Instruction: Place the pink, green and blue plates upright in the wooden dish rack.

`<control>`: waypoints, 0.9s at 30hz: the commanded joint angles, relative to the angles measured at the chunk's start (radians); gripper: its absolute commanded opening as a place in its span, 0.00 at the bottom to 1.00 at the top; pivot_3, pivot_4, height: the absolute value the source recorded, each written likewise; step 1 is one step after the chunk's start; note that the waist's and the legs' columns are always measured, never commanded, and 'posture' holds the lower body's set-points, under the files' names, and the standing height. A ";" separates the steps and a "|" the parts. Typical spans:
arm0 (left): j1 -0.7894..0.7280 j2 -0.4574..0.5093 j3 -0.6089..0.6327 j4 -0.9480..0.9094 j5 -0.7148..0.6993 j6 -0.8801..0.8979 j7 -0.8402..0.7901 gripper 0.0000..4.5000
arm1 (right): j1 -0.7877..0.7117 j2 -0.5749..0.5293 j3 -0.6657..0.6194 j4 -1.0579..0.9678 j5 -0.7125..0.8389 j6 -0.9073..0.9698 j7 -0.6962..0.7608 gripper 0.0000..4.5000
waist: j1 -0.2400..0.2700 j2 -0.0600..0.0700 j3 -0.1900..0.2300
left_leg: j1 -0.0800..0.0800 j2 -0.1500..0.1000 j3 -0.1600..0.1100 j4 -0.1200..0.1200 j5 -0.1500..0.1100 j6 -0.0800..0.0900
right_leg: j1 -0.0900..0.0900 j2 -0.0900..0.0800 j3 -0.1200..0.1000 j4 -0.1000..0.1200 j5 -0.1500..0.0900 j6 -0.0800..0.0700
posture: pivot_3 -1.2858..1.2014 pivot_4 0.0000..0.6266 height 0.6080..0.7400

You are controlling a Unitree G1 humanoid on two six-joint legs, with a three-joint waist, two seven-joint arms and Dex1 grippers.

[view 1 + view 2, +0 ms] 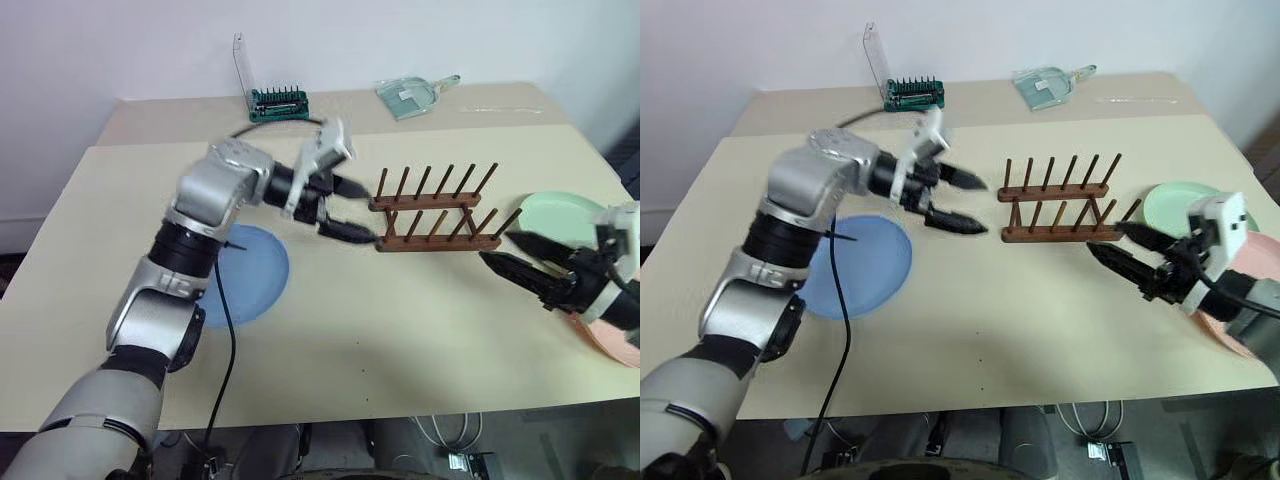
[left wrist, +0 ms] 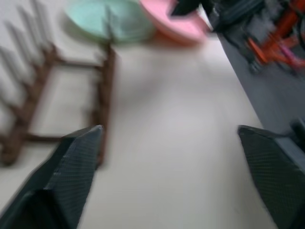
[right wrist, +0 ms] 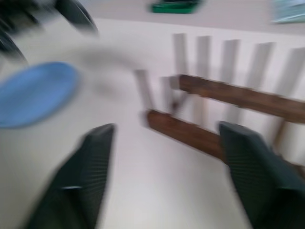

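While both grippers stand spread wide and hold nothing, the wooden dish rack [image 1: 436, 211] sits bare between them, just past the left gripper [image 1: 345, 209] fingertips. Beyond the right gripper [image 1: 520, 256] lie the green plate [image 1: 556, 216] and pink plate [image 1: 612, 343]; the blue plate [image 1: 250, 272] lies flat behind the left fingers.

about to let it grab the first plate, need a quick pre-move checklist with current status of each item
1. Wooden dish rack upright on the table, slots free: ok, no plate between its pegs.
2. Blue plate reachable: ok, flat on the table beside the left arm, nothing on it.
3. Green plate and pink plate reachable: cannot tell fully; both lie flat beyond the rack's right end, partly hidden by the right gripper.
4. Left gripper free: ok, jaws open, holding nothing, raised above the table.
5. Right gripper free: ok, jaws open, holding nothing.
6. Any plate placed: not ok, none.
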 commanded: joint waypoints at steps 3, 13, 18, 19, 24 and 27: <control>0.046 0.058 0.080 0.014 -0.061 -0.128 -0.056 1.00 | 0.137 -0.048 -0.089 -0.003 -0.165 -0.005 -0.074 0.99 | -0.003 0.000 0.000 | 0.000 0.000 0.001 0.000 0.002 -0.004 | -0.001 0.000 0.000 0.000 0.000 0.000 | 0.52 0.24 1.00; 0.077 0.029 0.168 0.102 -0.110 -0.398 -0.065 1.00 | 0.373 -0.029 -0.124 -0.009 -0.335 -0.041 -0.050 0.99 | 0.000 -0.001 0.000 | 0.000 0.000 0.002 0.000 0.000 0.000 | 0.000 0.000 0.001 -0.001 0.000 0.000 | 0.52 0.24 1.00; 0.085 0.024 0.177 0.093 -0.140 -0.414 -0.087 1.00 | 0.451 -0.003 -0.056 0.014 -0.431 -0.106 -0.054 0.99 | -0.005 -0.001 0.000 | 0.000 0.000 0.003 0.001 0.000 0.000 | 0.000 -0.001 0.001 -0.001 0.000 0.000 | 0.52 0.24 1.00; 0.087 0.027 0.181 0.090 -0.146 -0.416 -0.090 1.00 | 0.444 0.007 -0.049 0.021 -0.431 -0.110 -0.054 0.99 | -0.006 -0.001 0.000 | 0.000 0.000 0.003 0.001 0.000 0.000 | 0.000 0.000 0.001 -0.001 0.000 0.000 | 0.52 0.24 1.00; 0.104 0.048 0.185 0.075 -0.156 -0.435 -0.112 1.00 | 0.413 0.014 0.001 0.092 -0.498 -0.160 -0.072 0.99 | -0.003 -0.001 0.000 | 0.000 0.001 0.004 0.001 0.000 0.000 | 0.000 0.000 0.001 0.000 0.000 0.000 | 0.52 0.24 1.00; 0.125 0.063 0.177 0.064 -0.157 -0.426 -0.127 1.00 | 0.373 0.030 0.062 0.146 -0.528 -0.200 -0.079 0.99 | -0.003 -0.001 0.000 | 0.000 0.001 0.004 0.000 0.000 0.000 | 0.000 0.000 0.001 0.000 0.000 0.000 | 0.52 0.24 1.00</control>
